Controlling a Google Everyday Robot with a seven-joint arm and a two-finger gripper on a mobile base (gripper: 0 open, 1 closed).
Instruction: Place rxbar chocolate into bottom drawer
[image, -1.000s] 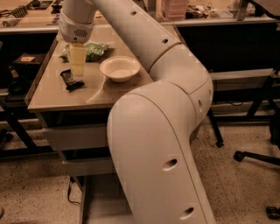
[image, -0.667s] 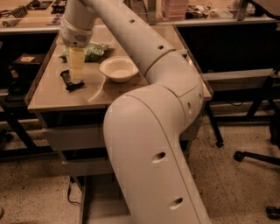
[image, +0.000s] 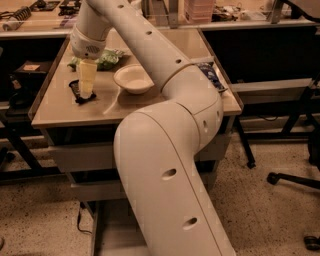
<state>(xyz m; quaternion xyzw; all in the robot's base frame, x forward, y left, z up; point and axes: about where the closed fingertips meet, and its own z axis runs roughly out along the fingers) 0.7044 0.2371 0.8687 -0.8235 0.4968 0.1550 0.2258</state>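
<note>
Rxbar chocolate (image: 76, 90) lies on tan table (image: 65, 113) beneath gripper (image: 86, 91), above speckled floor (image: 272, 215).

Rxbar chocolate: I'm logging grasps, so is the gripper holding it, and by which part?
Cannot be told. The gripper is down over the middle of the rxbar chocolate, which lies on the table; no lift or grip shows.

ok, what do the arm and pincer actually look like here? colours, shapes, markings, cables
Arm: smooth cream-white shells, fat rounded tubular links, small dark oval holes along them, and a dotted vent patch on the wrist housing. No cables or printed markings show. Pincer: pale yellow, blocky, narrower than the wrist. It is over the table, at the rxbar chocolate.
</note>
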